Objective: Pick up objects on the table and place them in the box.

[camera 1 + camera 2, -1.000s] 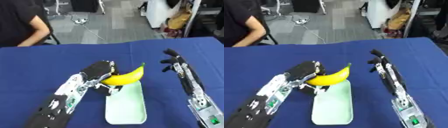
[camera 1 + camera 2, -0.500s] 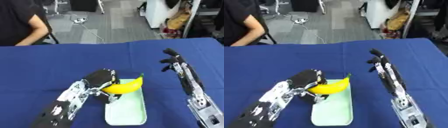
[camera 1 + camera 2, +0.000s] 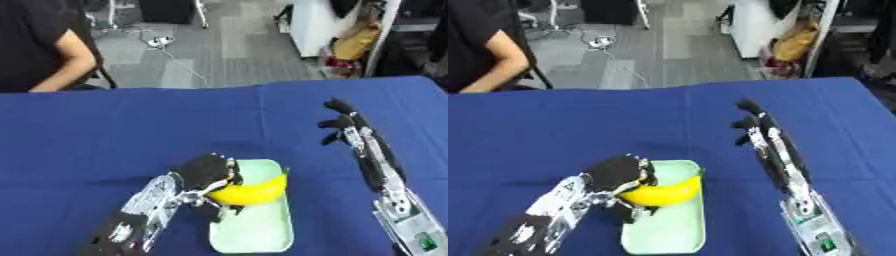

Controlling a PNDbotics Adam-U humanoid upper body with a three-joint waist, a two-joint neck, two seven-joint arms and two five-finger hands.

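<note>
A blue table (image 3: 105, 135) fills the lower 2 thirds of both views, its far edge running level across the picture. Behind it lies a grey floor (image 3: 175, 55) with a thin cable (image 3: 179, 57) trailing across it, a white cabinet (image 3: 311, 25) at the upper right with a yellow-brown bag (image 3: 354, 42) beside it, and dark furniture at the right edge. On the table, near the front and slightly right of centre, sits 1 pale green box (image 3: 258, 235), a shallow tray with rounded corners, its long side running away from the camera. The left arm comes in from the lower left, and the left hand (image 3: 206, 172) reaches over the box's near-left rim. Its fingers are curled round the thick end of a yellow banana (image 3: 254, 189), clamped on it from above and from the left. The banana lies across the upper half of the box, curving like a smile, its thin stem tip pointing up at the box's right rim; whether it touches the box floor cannot be told. The right hand (image 3: 754, 125) stands well apart to the right, raised over the bare table, its fingers straight and slightly spread, holding nothing.
</note>
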